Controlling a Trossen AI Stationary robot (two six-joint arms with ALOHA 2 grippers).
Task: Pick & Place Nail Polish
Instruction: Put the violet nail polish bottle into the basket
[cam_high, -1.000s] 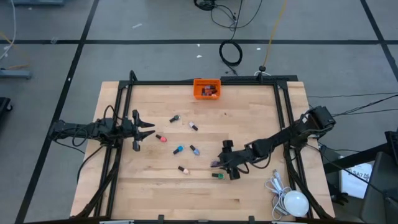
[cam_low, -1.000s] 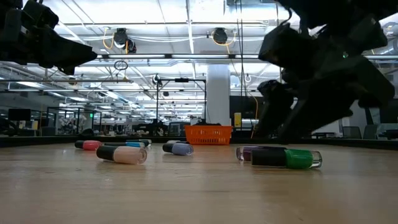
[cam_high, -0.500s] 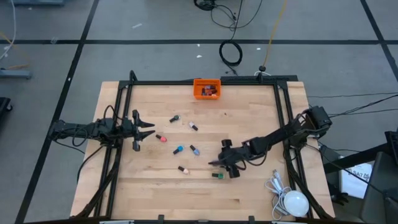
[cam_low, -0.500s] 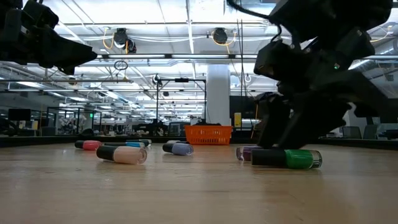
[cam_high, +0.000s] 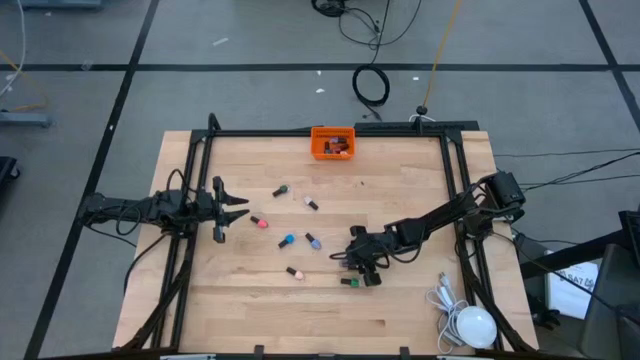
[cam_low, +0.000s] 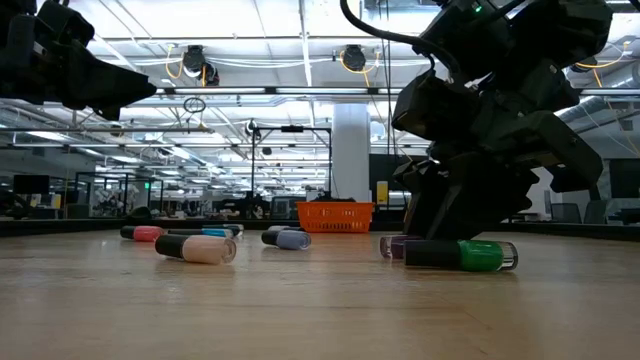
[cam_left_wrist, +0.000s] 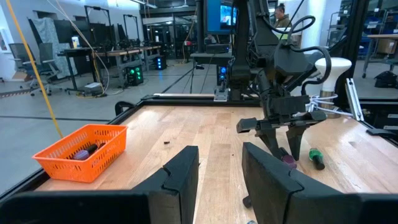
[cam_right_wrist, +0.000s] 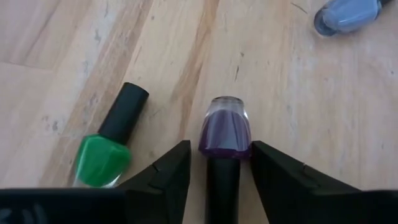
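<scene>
Several small nail polish bottles lie on their sides on the wooden table (cam_high: 250, 310). My right gripper (cam_high: 350, 262) is low over a purple bottle (cam_right_wrist: 224, 127). Its open fingers stand on either side of the bottle's dark cap (cam_right_wrist: 222, 180), pointing along the bottle. A green bottle (cam_right_wrist: 102, 155) with a black cap lies just beside it, toward the near edge (cam_high: 350, 283). My left gripper (cam_high: 235, 208) is open and empty, held above the table's left side. An orange bin (cam_high: 332, 142) with a few bottles stands at the far edge. My right gripper's fingers (cam_right_wrist: 163, 174) straddle the purple bottle's cap end from above, slanting down and lying along the bottle. Whether the fingertips touch the glass body (cam_right_wrist: 224, 140), I cannot tell. The bottle lies flat on the table.
Other bottles lie in the middle: pink (cam_high: 260, 222), blue (cam_high: 287, 241), lilac (cam_high: 313, 241), peach (cam_high: 294, 272) and two dark-capped ones (cam_high: 281, 190) (cam_high: 311, 202). A white lamp with a cable (cam_high: 470, 325) sits at the near right corner. Black frame rails (cam_high: 455, 190) run along the table's edges.
My right gripper has come down over the purple bottle, next to the green one. The bottles have not moved.
</scene>
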